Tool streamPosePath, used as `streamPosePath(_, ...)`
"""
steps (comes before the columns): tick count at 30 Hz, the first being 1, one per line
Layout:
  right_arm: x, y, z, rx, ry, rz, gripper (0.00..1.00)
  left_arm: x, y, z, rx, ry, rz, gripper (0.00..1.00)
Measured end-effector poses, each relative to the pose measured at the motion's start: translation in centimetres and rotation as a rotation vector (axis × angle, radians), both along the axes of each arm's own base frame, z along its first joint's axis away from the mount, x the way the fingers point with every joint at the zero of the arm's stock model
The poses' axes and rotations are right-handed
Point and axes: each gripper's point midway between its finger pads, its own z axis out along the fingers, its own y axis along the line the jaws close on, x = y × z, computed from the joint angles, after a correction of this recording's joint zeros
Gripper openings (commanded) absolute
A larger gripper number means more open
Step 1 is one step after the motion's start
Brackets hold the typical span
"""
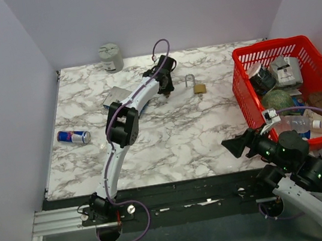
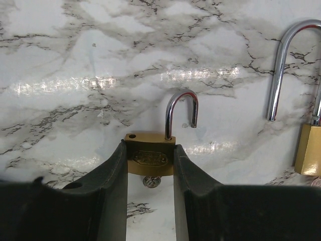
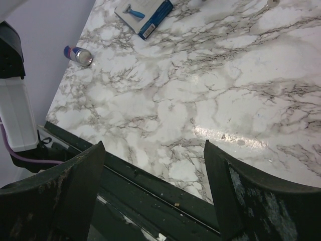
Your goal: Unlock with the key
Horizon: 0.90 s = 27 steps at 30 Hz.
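In the left wrist view my left gripper (image 2: 149, 150) is opening around the body of a small brass padlock (image 2: 149, 158) just above the marble table. Its steel shackle (image 2: 181, 106) is swung open with one end free of the body. The round silver head of a key (image 2: 152, 181) shows under the body, between my fingers. A larger brass padlock (image 2: 308, 148) lies to the right, also seen in the top view (image 1: 198, 87). There my left gripper (image 1: 166, 87) is just left of it. My right gripper (image 1: 237, 145) is open and empty above the table's near edge, and shows in its wrist view (image 3: 153, 150).
A red basket (image 1: 244, 87) full of items stands at the right edge. A blue drink can (image 1: 72, 137) lies at the left. A razor pack (image 1: 115, 96) lies beside the left arm. A grey tin (image 1: 111, 57) stands at the back.
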Motion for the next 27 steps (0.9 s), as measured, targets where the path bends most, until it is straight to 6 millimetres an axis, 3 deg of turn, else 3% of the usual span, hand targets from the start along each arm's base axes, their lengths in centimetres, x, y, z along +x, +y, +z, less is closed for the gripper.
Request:
streamPosePath(5,0.1,-0.1,0.0,-0.001,-0.001,-0.007,0.88,-0.1,0.0,-0.1,0.001,0.003,-0.004,0.65)
streamPosePath(14,0.1,-0.1,0.0,-0.002,-0.001,-0.010,0.88,0.0,-0.1,-0.3,0.006,-0.014,-0.026,0.76)
streamPosePath(22,0.2,-0.1,-0.1,-0.013,-0.002,-0.007,0.89,-0.6,0.5,0.0,0.039,-0.034,-0.085,0.80)
streamPosePath(27,0.6,0.0,-0.5,-0.062,0.009,0.002,0.91,-1.1,1.0,2.6,0.048,-0.089,-0.131,0.82)
